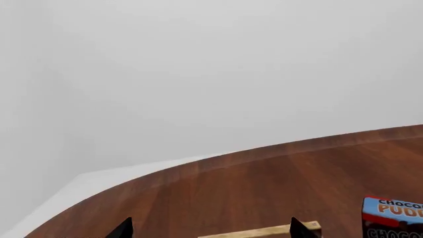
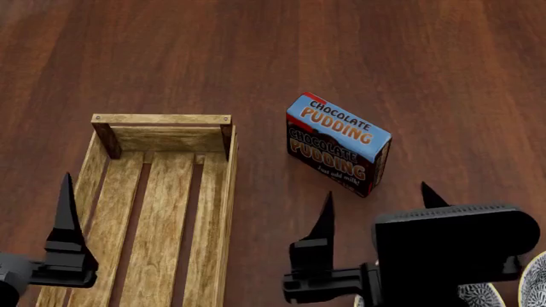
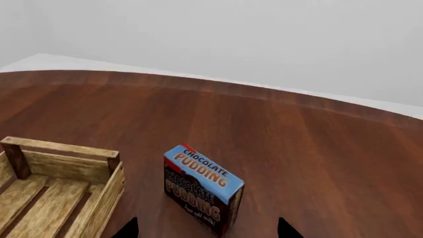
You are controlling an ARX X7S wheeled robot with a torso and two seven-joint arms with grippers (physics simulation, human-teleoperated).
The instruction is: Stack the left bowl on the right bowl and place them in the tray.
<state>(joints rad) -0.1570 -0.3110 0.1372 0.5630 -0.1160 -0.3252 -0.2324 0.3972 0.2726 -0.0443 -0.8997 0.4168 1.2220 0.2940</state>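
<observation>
Head view showed two patterned bowls [image 2: 477,295] at the table's [image 2: 426,64] near right edge, under the open, empty right claw [image 2: 380,203]. Left claw [image 2: 66,192] over the tray [image 2: 162,192], state unclear. Right arm nearer.

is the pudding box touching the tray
Apart. The head view shows a strip of bare table between the pudding box and the tray; the right wrist view shows the same gap.
</observation>
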